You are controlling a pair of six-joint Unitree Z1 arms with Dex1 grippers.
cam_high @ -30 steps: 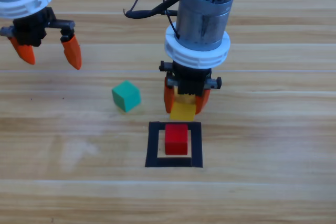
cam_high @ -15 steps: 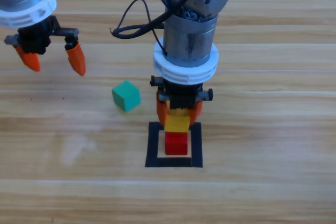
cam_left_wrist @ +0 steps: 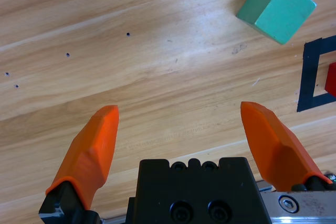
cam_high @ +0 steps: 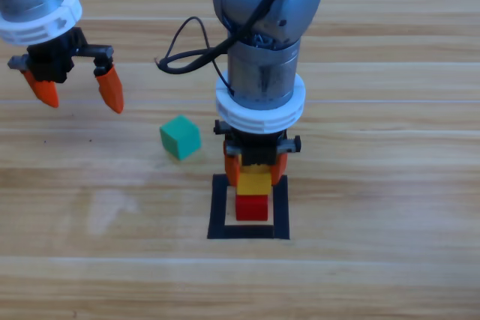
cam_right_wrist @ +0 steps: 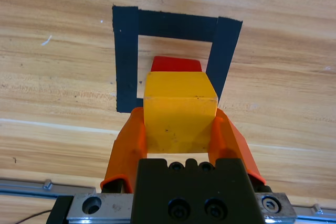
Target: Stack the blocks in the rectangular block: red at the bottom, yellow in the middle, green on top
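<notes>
The red cube stands inside the black tape square. My right gripper is shut on the yellow cube, which it holds over the red one; whether the two touch does not show. The teal-green cube lies on the table left of the square. At the upper left my left gripper hangs open and holds nothing, well away from the cubes.
A black cable loops off the right arm's side. Bare wooden table surrounds the square.
The right gripper has carried the yellow cube from behind the square to over the red cube. The left gripper has drifted slightly.
</notes>
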